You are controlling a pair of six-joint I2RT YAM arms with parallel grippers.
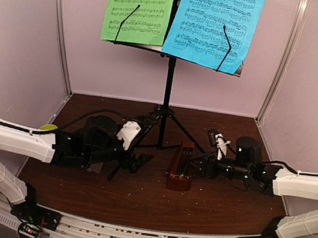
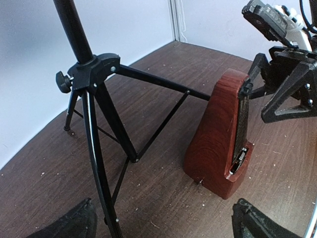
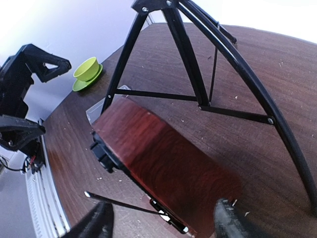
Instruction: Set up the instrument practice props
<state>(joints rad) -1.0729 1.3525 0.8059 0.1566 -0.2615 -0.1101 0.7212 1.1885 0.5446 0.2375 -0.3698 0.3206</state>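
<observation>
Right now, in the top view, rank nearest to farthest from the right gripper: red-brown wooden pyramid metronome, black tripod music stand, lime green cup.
1. The metronome, just left of the right gripper.
2. The music stand, centre, legs behind the metronome.
3. The cup, far left side.

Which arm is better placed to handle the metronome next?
Probably right: the right fingers sit just to the right of the wooden metronome. The left fingers, open, hang farther back beside the music stand's tripod legs.
</observation>
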